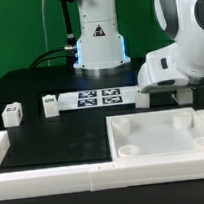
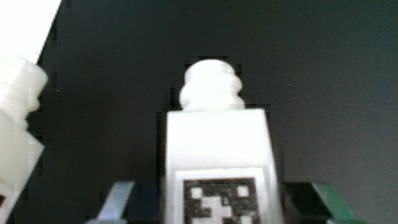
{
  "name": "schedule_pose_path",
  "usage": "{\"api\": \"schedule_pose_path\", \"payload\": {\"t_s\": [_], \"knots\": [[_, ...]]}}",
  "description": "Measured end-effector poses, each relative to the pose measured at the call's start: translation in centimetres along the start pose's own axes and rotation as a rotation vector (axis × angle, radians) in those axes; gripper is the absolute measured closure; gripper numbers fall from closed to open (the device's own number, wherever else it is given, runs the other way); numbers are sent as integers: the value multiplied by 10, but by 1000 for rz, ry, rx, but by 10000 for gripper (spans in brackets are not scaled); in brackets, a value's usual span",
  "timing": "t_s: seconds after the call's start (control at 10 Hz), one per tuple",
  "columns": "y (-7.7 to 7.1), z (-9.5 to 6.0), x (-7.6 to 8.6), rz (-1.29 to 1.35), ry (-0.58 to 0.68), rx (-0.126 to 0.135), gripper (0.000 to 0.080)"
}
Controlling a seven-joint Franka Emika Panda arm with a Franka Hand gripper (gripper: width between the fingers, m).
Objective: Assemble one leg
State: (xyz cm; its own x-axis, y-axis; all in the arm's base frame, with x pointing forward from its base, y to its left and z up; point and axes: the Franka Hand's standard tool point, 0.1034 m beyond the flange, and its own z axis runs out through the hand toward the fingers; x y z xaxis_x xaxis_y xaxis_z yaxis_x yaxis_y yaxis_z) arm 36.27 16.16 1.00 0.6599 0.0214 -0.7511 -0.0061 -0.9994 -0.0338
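Black tabletop lies behind everything in our wrist view, where we see the leg clamped by the gripper, fingers pressed to its sides, tag facing the camera. From outside, we find the gripper over the black table just beyond the white tray.

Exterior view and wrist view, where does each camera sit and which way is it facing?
Exterior view: off the arm, facing the robot's base from across the black table; the arm and gripper show at the exterior view's right.
Wrist view: on the wrist, looking along the gripper at the leg between its fingers, with the table beyond; only the fingers show.
Shared: the gripper and the black table.
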Motion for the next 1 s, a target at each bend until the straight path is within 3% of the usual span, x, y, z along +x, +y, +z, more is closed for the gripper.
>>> {"api": "schedule_pose_path", "payload": {"t_s": [0.4, 0.6, 0.8, 0.9, 1.0], "knots": [[1, -1, 0, 1, 0, 1, 514], [5, -21, -16, -1, -19, 1, 512], [5, -55, -34, -10, -56, 8, 512], [5, -65, -32, -22, -44, 16, 512], [5, -65, -29, -20, -26, 18, 512]]}}
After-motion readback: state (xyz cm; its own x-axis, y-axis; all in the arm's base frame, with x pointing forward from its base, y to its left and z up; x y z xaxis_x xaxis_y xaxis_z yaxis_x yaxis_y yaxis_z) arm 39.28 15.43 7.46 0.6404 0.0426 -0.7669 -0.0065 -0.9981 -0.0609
